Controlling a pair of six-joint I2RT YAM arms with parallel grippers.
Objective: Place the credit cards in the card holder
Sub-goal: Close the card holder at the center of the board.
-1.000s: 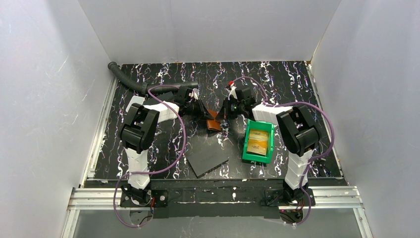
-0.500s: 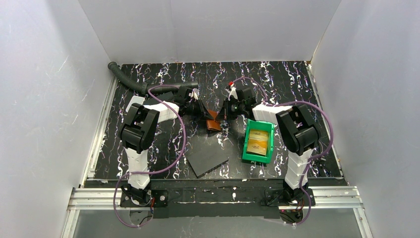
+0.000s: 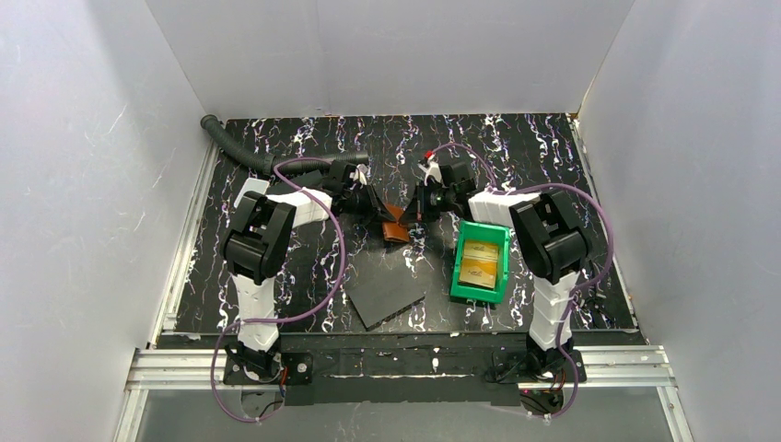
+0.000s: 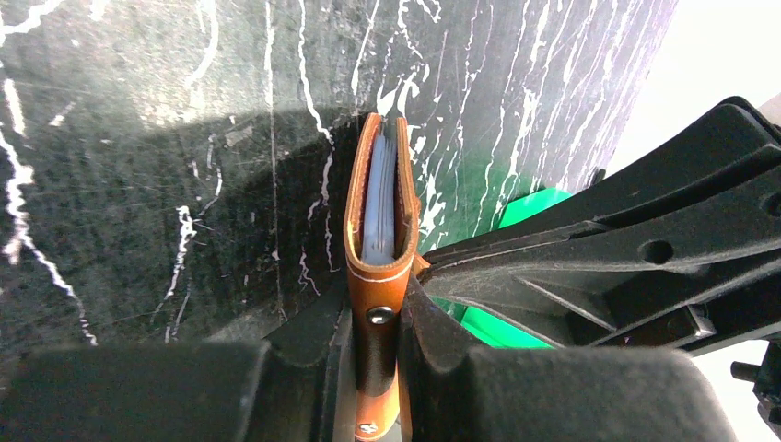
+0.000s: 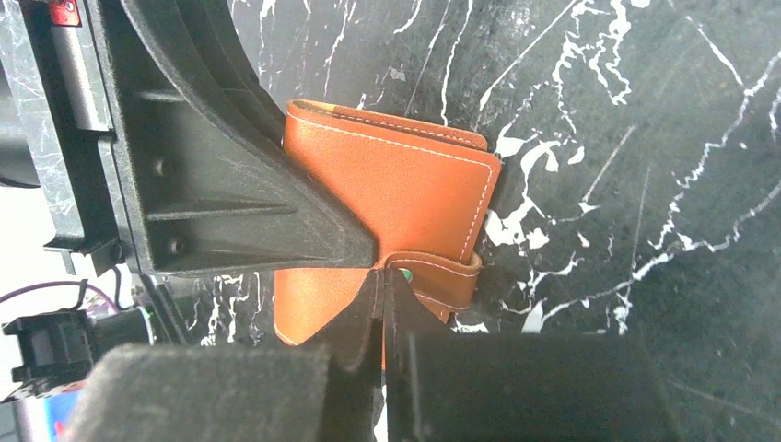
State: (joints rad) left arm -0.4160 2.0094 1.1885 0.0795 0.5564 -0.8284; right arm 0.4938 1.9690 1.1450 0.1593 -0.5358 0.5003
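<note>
Card holder stands on edge, clamped in the left gripper near the middle of the worktop. The right gripper is pinched together on its snap tab. Orange credit cards lie in the green bin beside. A hard tug on the tab could twist the holder from the left clamp.

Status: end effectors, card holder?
Left end effector shut on folded brown leather card holder. Right end effector shut, tips at its snap tab. Orange-yellow credit cards in green plastic bin.
</note>
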